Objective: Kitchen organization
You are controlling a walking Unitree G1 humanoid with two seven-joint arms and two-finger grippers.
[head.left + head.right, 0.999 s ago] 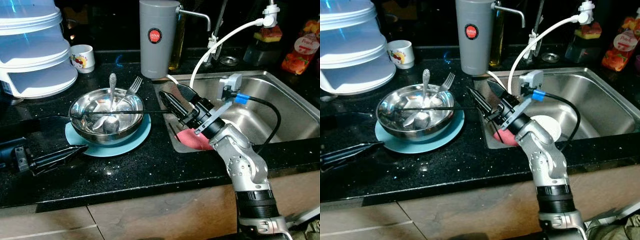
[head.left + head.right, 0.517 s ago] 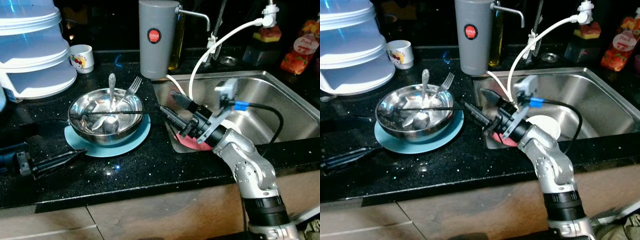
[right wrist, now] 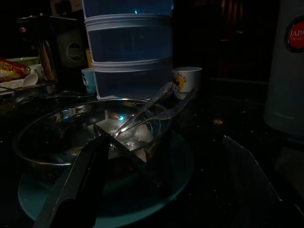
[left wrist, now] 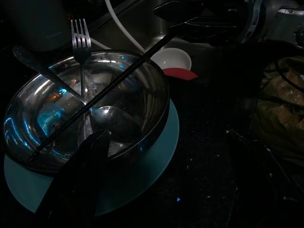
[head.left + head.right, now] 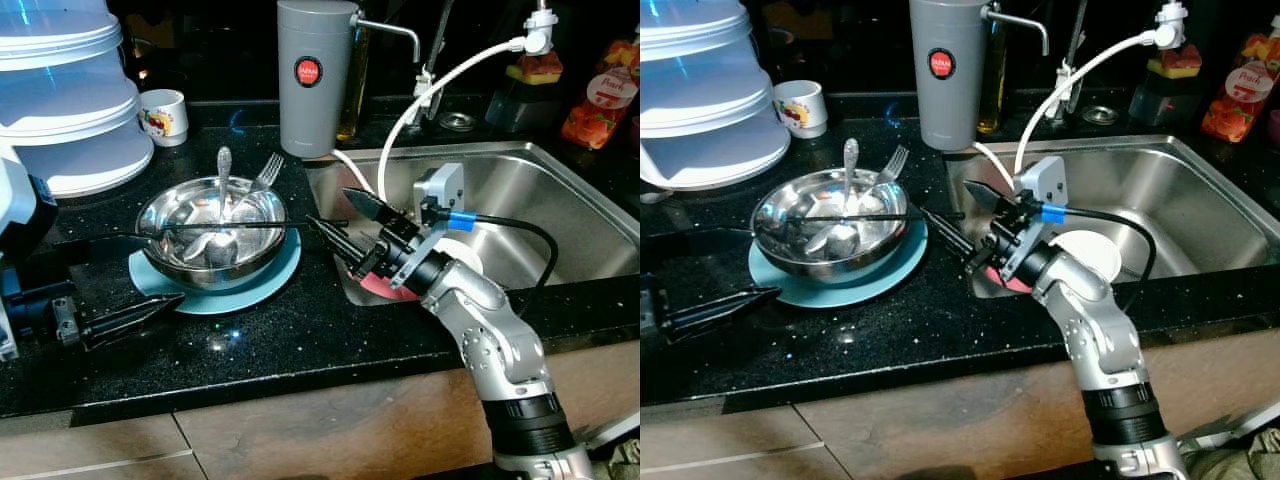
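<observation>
The red plate [image 5: 385, 287] is half covered by the right gripper [image 5: 350, 222]; the tiered container [image 5: 65, 95] is cut off by the edge.

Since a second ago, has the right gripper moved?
Yes. The right gripper, fingers open, has swung left, away from the sink and toward the steel bowl, its lower finger now near the black chopstick lying across the bowl.

Head views are well lit and sharp, with glare on the steel bowl [image 5: 212, 232] and sink [image 5: 560, 215]. Both wrist views are very dark, perhaps slightly soft beyond the bowl.
</observation>
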